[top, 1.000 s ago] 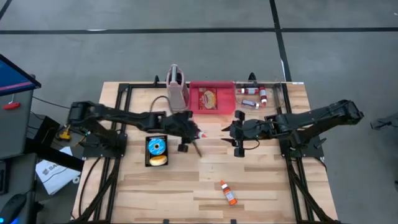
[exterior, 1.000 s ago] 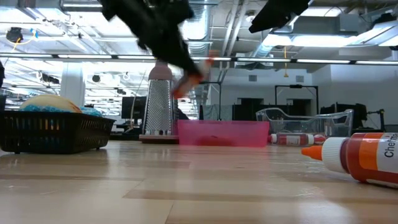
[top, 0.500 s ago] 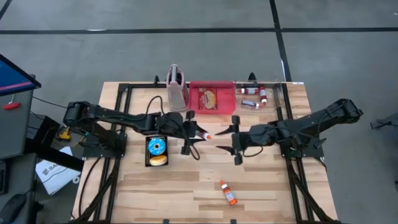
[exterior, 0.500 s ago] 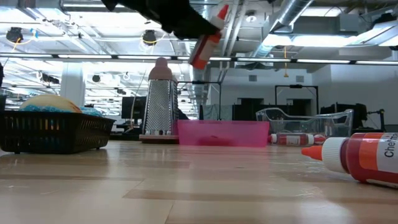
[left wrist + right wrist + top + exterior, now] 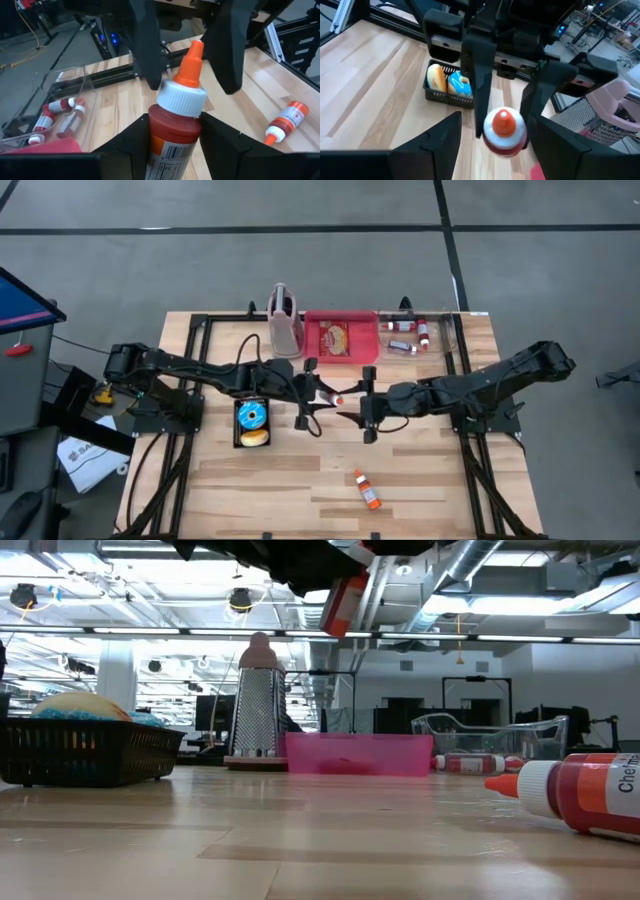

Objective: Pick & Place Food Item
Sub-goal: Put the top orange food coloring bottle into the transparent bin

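Glossy plastic bottle (image 5: 175, 130) w/ ribbed cap; matt light-wood table (image 5: 420, 480); translucent pink plastic bin (image 5: 358, 754).

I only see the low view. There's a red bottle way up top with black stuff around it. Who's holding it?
Observer: The left pincer grips the sauce bottle around its body, up in the air.
Operator: Where's the other arm?
Observer: The right pincer is open, with one finger on each side of the bottle's orange nozzle.
Operator: What's inside the black basket?
Observer: A blue-iced doughnut and a bread roll.
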Action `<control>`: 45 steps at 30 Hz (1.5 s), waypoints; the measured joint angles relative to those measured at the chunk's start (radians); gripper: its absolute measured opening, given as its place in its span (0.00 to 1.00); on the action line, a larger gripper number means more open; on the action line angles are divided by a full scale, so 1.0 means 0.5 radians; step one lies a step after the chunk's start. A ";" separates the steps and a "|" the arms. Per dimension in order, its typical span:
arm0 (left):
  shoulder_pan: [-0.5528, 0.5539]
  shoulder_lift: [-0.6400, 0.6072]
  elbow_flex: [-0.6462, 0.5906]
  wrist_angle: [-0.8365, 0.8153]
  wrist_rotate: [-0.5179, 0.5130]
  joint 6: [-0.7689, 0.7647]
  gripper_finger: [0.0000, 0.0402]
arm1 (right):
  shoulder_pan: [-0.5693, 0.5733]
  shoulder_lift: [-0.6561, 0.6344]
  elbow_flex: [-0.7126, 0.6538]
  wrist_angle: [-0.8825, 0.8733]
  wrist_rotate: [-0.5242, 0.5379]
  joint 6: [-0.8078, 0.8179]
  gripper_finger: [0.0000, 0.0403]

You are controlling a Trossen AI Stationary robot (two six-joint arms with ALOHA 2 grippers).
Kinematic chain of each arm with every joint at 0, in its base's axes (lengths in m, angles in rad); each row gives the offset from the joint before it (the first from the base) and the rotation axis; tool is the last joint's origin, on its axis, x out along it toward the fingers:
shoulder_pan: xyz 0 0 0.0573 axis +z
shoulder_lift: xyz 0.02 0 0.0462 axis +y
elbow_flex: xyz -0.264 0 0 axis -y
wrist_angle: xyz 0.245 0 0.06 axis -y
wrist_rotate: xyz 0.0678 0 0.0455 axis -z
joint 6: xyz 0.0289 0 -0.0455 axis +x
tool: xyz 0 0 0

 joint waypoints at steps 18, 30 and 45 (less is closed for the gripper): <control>0.000 0.000 0.000 0.042 0.023 -0.023 0.36 | -0.053 -0.001 0.000 0.021 -0.039 -0.005 0.39; 0.000 0.000 0.000 0.103 0.077 -0.036 0.36 | -0.055 -0.003 0.000 0.025 -0.064 -0.004 0.39; 0.021 -0.002 0.001 0.056 0.073 -0.039 0.37 | -0.058 -0.001 0.000 0.018 -0.063 -0.006 0.25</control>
